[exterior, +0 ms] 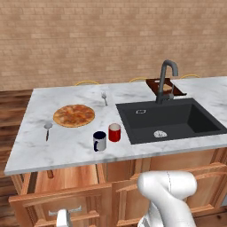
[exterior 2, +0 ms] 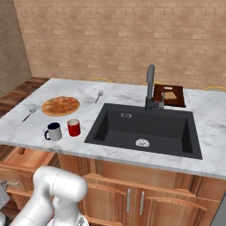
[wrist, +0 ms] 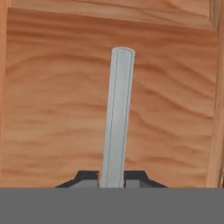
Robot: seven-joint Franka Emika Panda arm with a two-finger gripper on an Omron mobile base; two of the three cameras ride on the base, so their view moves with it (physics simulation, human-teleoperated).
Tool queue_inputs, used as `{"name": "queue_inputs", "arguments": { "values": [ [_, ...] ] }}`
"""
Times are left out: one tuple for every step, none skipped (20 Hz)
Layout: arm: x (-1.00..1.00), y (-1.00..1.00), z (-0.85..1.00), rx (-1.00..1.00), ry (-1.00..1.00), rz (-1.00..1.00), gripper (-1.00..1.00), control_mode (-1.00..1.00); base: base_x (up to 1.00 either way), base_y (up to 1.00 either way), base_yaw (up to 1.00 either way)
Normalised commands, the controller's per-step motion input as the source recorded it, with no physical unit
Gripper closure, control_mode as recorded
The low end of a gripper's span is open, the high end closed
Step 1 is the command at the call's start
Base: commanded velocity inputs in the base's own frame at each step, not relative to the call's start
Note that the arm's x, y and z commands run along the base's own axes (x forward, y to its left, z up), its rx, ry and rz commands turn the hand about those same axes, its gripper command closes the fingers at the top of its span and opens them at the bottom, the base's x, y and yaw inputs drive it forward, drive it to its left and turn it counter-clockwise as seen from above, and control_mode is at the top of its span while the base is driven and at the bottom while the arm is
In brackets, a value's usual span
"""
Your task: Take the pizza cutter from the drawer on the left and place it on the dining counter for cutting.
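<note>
Fingers (wrist: 89, 178) clamped on silver bar handle (wrist: 117, 118) of drawer (exterior: 66, 179). Drawer stood pulled out below dining counter (exterior: 75, 142); brown handle tip, likely pizza cutter (exterior: 50, 174), lay inside, back left.

Veined white-grey marble dining counter (exterior: 66, 137), smooth, faintly glossy. Matt black sink basin (exterior: 177, 119) at 3 o'clock of it. Reddish-brown grained wooden drawer front (wrist: 65, 109), satin finish. Brushed silver metal bar handle (wrist: 117, 118), smooth. Rough tan brick wall (exterior 2: 132, 39).
</note>
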Motion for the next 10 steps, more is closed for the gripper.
{"name": "queue_inputs", "arguments": {
  "values": [
    [-0.71, 0.0, -0.08, 0.0, -0.02, 0.0, 1.0, -1.0, 0.0, 0.0, 0.0],
    [-0.71, 0.0, -0.08, 0.0, -0.02, 0.0, 1.0, -1.0, 0.0, 0.0, 0.0],
    [-0.72, 0.0, -0.08, 0.0, -0.02, 0.0, 1.0, -1.0, 0.0, 0.0, 0.0],
    [-0.74, 0.0, -0.07, 0.0, -0.02, 0.0, 1.0, -1.0, 0.0, 0.0, 0.0],
    [-0.73, 0.0, -0.06, 0.0, -0.02, 0.0, 1.0, -1.0, 0.0, 0.0, 0.0],
    [-0.71, 0.0, -0.05, 0.0, -0.01, 0.0, 1.0, -1.0, 0.0, 0.0, 0.0],
    [-0.74, 0.0, -0.06, 0.0, -0.02, 0.0, 1.0, -1.0, 0.0, 0.0, 0.0],
    [-0.72, 0.0, -0.06, 0.0, -0.01, 0.0, 1.0, -1.0, 0.0, 0.0, 0.0],
    [-0.7, 0.0, -0.11, 0.0, -0.01, 0.0, 1.0, -1.0, 0.0, 0.0, 0.0],
    [-0.71, 0.0, -0.12, 0.0, -0.01, 0.0, 1.0, -1.0, 0.0, 0.0, 0.0]
  ]
}}
